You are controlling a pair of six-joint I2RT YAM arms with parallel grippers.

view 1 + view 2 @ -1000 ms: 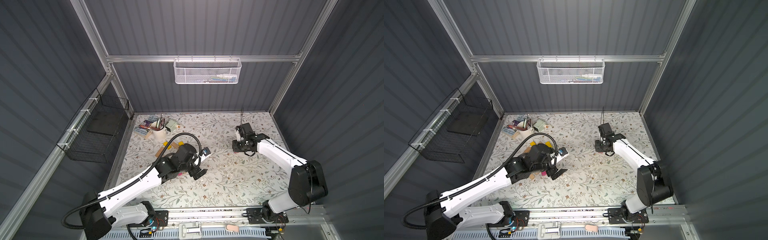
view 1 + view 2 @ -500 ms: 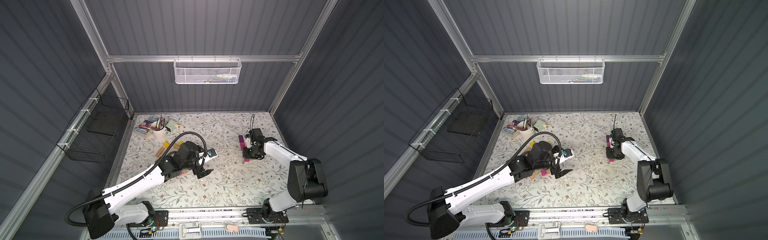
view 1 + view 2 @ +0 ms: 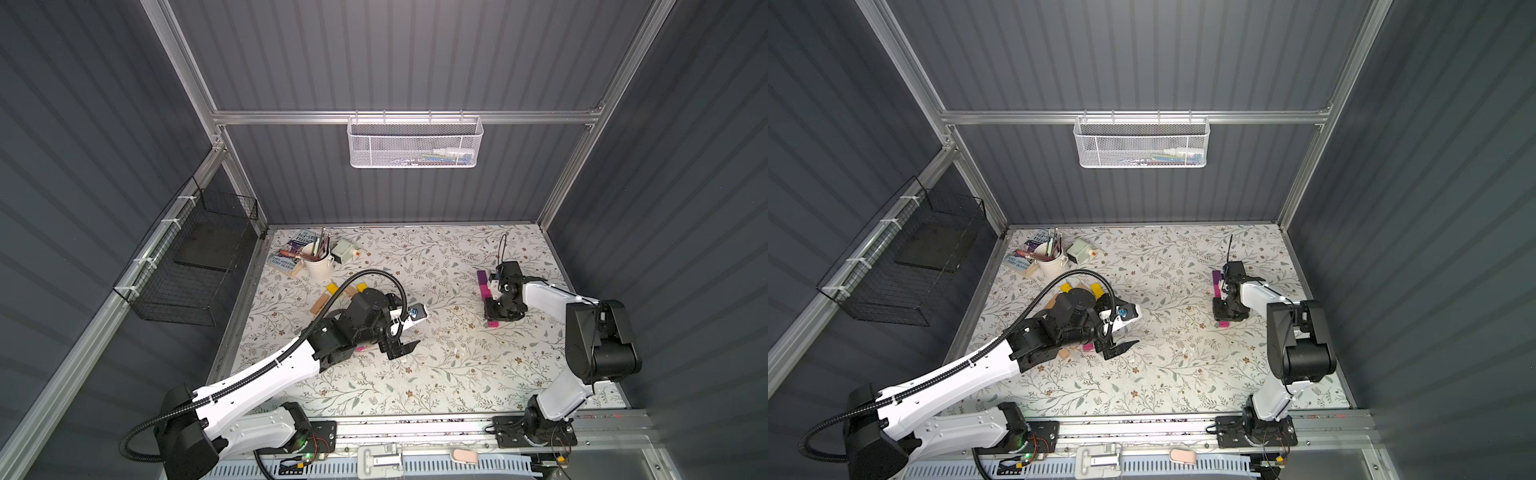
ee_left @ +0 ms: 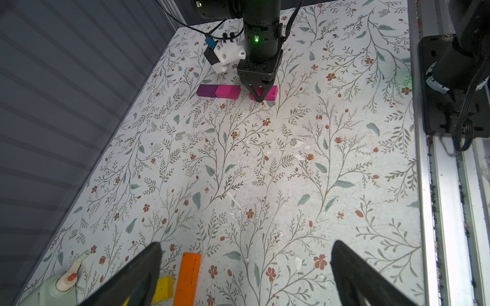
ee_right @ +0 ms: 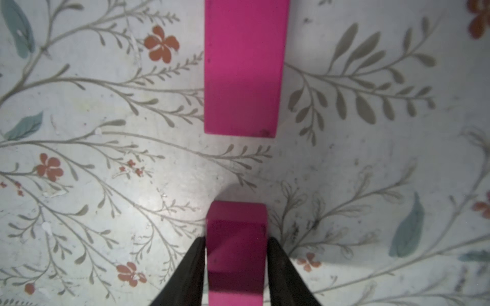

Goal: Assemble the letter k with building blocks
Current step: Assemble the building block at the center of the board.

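Observation:
Building blocks form a row at the right of the mat: a purple block, a pink block, then, after a gap, a second pink block lying on the mat. My right gripper points straight down over this second pink block, its fingers flanking it with hairline gaps, barely open. My left gripper hovers wide open and empty over the mat's middle-left. Beside it lie loose blocks: orange, yellow, tan.
A white cup of brushes, books and a small pale green object stand at the back left corner. A black wire basket hangs on the left wall, a white mesh basket on the back wall.
My right gripper carried the pink block rightward and toward the front, set it down in line with the purple and pink blocks, and its jaws have eased apart. The left arm stayed nearly in place.

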